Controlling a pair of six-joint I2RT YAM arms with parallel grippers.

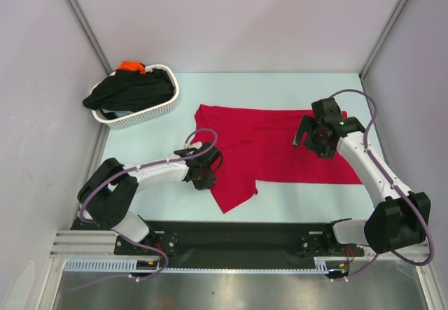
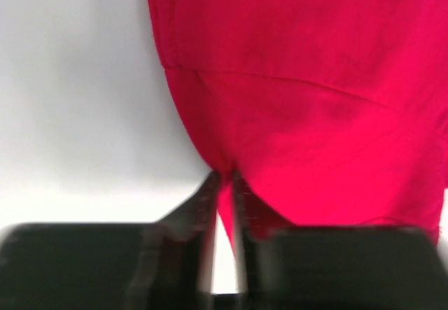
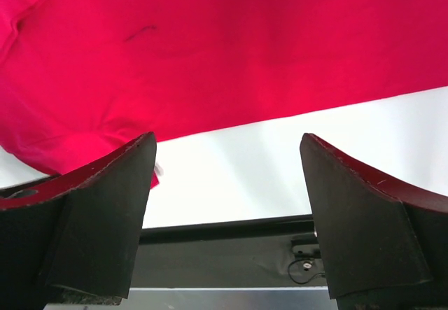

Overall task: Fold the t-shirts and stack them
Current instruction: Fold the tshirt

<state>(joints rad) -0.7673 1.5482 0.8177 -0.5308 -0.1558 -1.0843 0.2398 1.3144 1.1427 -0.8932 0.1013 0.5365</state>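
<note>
The step in hand looks like a later fold of the bright red soft cloth t-shirt [image 1: 280, 149]. It lies partly folded on the pale bench [image 1: 140, 142], reaching from one hand to the other. The left hand [image 1: 205, 173] is low at the shirt's near corner. Its fingers [image 2: 206, 205] are almost together, with a bit of red cloth pinched between them. The right hand [image 1: 318, 131] hangs above the shirt's other side with its fingers [image 3: 105, 205] wide apart, holding nothing. Next, the left hand probably has to lift its corner and carry it across the shirt, slowly, so the cloth does not slip out or bunch up. The right hand may have to come down and take an edge too. Only the top view shows the white woven plastic basket [image 1: 164, 103], well apart from the left hand, with a black shirt [image 1: 129, 89] and an orange one [image 1: 131, 66] in it. Only the left wrist view shows the pinch up close, though it is blurry. The right wrist view shows a straight shirt edge and bare bench between the open fingers.
</note>
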